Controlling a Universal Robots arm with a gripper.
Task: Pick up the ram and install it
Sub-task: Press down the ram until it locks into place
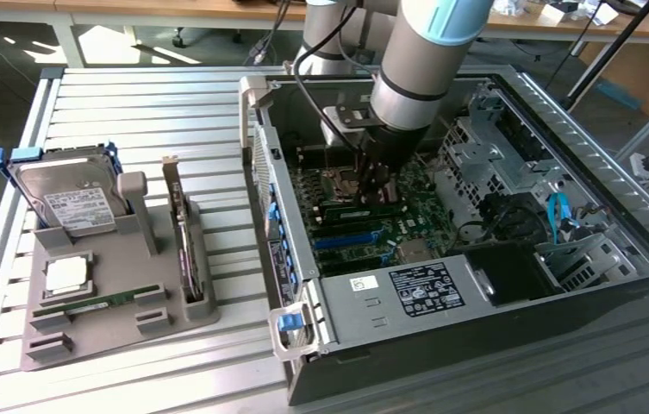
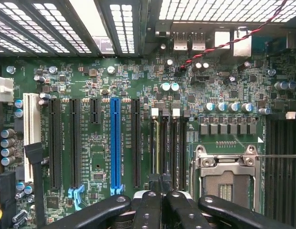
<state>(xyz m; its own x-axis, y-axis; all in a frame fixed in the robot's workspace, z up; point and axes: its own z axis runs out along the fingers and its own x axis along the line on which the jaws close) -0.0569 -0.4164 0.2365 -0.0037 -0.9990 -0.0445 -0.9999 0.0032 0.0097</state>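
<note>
Bright daylight from behind glares on the table (image 1: 128,95) slats — case interior shadowed.

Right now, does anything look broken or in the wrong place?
Nothing looks broken or spilled. The computer case lies open on its side, and the processor socket inside is empty. A ram lies in the grey tray beside the case.

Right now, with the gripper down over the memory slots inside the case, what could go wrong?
1. The shut gripper sits over one end of what looks like the ram, standing edge-on in a slot. Pressing at that end alone could seat it tilted or only partly.
2. The open processor socket lies right beside the memory slots. A sideways slip of the gripper might strike its exposed contacts.
</note>
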